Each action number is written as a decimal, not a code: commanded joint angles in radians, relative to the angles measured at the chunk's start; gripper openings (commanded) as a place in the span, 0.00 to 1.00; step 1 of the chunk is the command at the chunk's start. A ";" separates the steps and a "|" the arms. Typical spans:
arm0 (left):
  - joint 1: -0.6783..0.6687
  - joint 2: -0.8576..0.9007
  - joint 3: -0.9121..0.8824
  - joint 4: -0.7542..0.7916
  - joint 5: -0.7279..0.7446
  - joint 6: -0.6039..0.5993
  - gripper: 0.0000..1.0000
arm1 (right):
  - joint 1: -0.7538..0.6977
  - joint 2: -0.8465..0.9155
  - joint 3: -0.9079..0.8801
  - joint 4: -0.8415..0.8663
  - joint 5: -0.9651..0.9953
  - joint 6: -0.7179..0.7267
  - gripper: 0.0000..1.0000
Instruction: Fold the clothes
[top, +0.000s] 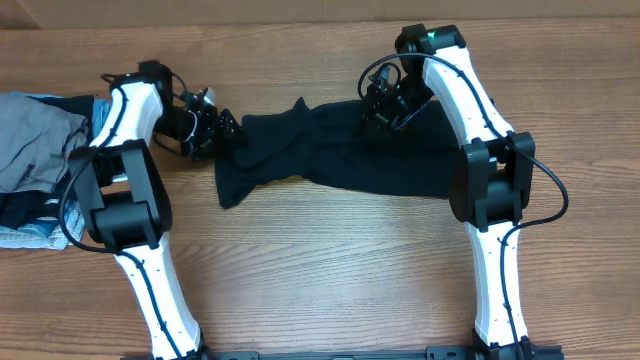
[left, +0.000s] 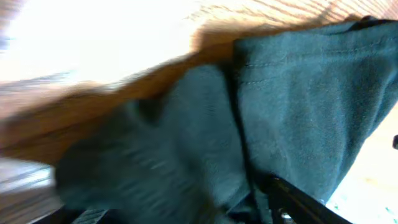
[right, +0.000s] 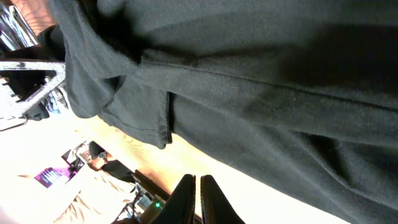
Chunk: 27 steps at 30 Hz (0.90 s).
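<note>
The clothes (top: 325, 150) (one limp, probably light black garment) sprawl crumpled across the desk (top: 330, 270) between the arms; a hem corner looks best for pinching. The right gripper (right: 197, 182) is closed, empty (the left gripper (top: 222, 128): opening unclear)
</note>
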 joint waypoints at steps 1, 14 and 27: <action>-0.047 -0.002 -0.023 -0.006 0.019 -0.007 0.70 | -0.005 0.003 0.005 0.000 -0.018 -0.006 0.08; -0.053 -0.003 0.000 -0.020 0.064 -0.032 0.04 | -0.064 -0.020 0.021 -0.010 -0.019 -0.029 0.07; -0.017 -0.003 0.499 -0.222 0.047 -0.096 0.04 | -0.071 -0.024 0.021 0.094 -0.037 0.005 0.04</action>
